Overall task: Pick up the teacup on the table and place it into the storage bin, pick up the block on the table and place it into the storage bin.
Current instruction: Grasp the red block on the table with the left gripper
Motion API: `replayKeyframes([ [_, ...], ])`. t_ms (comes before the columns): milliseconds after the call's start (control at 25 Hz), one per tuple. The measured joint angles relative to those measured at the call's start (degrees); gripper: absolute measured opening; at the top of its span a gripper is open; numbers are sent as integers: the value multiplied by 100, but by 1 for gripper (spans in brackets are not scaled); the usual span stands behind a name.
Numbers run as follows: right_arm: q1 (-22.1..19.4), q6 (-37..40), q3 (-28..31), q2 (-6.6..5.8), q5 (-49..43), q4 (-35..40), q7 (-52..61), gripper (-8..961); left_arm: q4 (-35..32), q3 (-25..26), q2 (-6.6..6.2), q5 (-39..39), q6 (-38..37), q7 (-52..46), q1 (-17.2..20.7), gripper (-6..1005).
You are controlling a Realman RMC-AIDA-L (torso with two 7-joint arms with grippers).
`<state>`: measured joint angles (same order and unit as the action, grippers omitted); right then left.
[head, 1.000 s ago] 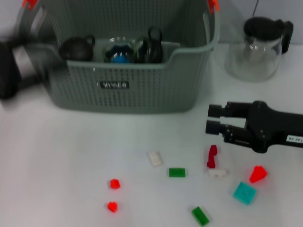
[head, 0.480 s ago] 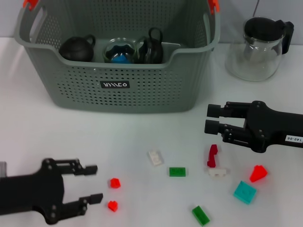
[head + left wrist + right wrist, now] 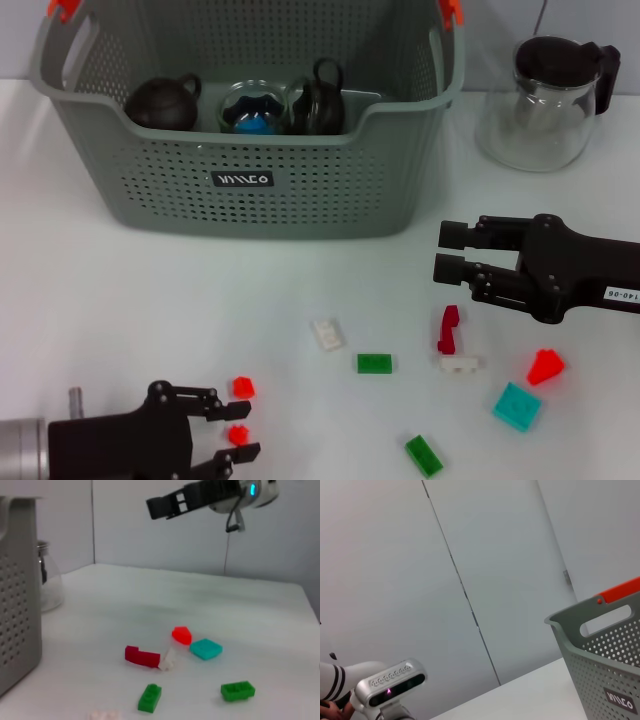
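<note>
the left tool [image 3: 238, 434] has slid in low over the counter [image 3: 120, 300] since a moment ago, and its fingers, spread apart, now sit either side of the lower red block [image 3: 237, 435], with a second red block [image 3: 243, 387] just beyond the upper finger. they haven't closed on it yet. looks to me like the block pick is about to happen. the storage bin [image 3: 250, 180] sits well back from there, already holding dark teaware. the right tool [image 3: 448, 252] hasn't budged, hovering with fingers apart above the dark red piece [image 3: 448, 331], near the glass pitcher [image 3: 545, 100].
</note>
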<state>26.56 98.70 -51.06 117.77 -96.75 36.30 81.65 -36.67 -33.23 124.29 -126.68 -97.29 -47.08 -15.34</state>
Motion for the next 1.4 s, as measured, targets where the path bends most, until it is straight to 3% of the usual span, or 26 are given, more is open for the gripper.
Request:
replayKeyframes([
  [440, 18, 0, 0, 0, 0, 0, 0, 493, 426, 0, -11, -72, 810, 338, -32, 377],
  [1400, -11, 17, 0, -9, -2, 0, 9, 493, 544, 65, -10, -73, 1039, 347, -56, 318],
])
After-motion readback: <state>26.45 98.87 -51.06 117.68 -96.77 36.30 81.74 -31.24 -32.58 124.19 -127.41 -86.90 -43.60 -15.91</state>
